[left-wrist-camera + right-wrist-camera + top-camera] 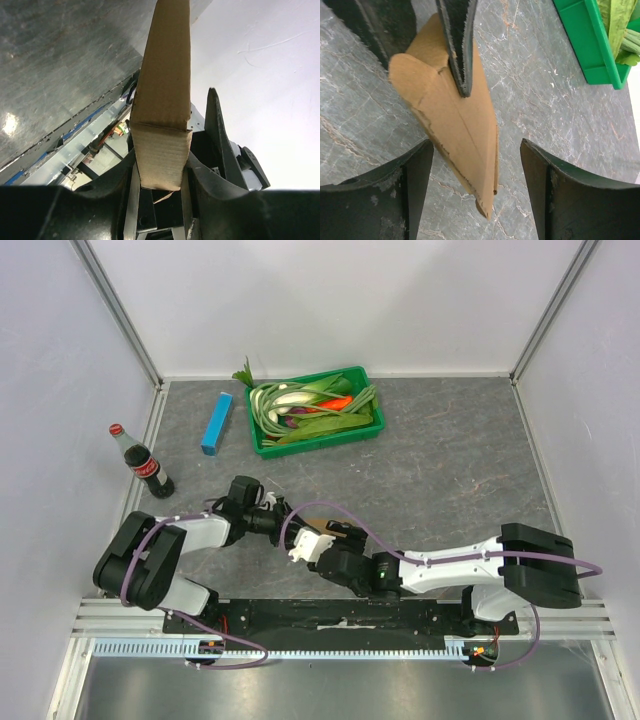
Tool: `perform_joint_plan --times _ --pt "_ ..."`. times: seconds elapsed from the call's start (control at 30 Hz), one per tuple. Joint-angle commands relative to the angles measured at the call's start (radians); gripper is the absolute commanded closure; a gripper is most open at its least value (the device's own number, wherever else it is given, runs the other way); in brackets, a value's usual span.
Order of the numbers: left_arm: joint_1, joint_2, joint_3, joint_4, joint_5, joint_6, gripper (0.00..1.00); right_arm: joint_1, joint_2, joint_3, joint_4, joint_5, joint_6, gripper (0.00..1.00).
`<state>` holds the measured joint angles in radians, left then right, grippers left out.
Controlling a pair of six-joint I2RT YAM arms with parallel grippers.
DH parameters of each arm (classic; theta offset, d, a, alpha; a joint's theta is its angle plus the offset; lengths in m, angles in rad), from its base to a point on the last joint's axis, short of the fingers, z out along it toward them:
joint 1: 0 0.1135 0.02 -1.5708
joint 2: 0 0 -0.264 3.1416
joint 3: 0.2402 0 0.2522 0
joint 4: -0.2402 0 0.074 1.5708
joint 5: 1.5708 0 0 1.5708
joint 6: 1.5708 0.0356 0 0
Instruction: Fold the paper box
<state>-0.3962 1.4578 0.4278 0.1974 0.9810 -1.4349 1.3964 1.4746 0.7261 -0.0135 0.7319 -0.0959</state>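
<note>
Jaws (two pairs), one paper box

We record:
- Paper box: matt brown cardboard, faintly ribbed on one flap, with rough, fibrous edges.
- Table: grey veined stone-look top, smooth, with a low sheen.
- Green tray: smooth, glossy plastic.
- Right gripper: matt black fingers, scuffed and ragged along the rims.
- Frame rail: bare ribbed metal, dull shine.
- Bottle: glossy; we cannot tell glass from plastic.
</note>
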Motion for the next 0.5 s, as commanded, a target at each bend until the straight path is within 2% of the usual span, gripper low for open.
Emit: perform_joint_plan --times 0.0,0.13,0.3,0.4,0.43,0.47 --pt "0.008 -0.062 -0.026 0.056 0.068 -0.068 0.67 -0.004 -0.007 -0.040 0.174 0.086 -0.034 0.24" --pt "0.010 -0.102 -0.038 0.059 0.071 -0.085 0.67 -0.004 -0.028 -0.111 0.328 0.118 -0.074 0.33" --pt "0.016 -0.135 -0.063 0.060 0.077 -0.093 0.67 0.001 -0.106 -0.168 0.417 0.127 -0.080 0.53" --pt "0.025 -0.140 -0.061 0.059 0.065 -0.067 0.61 0.001 -0.168 -0.171 0.376 0.097 -0.058 0.60" --pt "0.025 -0.146 -0.060 0.059 0.059 -0.047 0.54 0.000 -0.178 -0.168 0.356 0.065 -0.051 0.61" --pt "0.029 -0.149 -0.046 0.050 0.051 -0.029 0.52 0.001 -0.198 -0.160 0.307 0.052 -0.029 0.62"
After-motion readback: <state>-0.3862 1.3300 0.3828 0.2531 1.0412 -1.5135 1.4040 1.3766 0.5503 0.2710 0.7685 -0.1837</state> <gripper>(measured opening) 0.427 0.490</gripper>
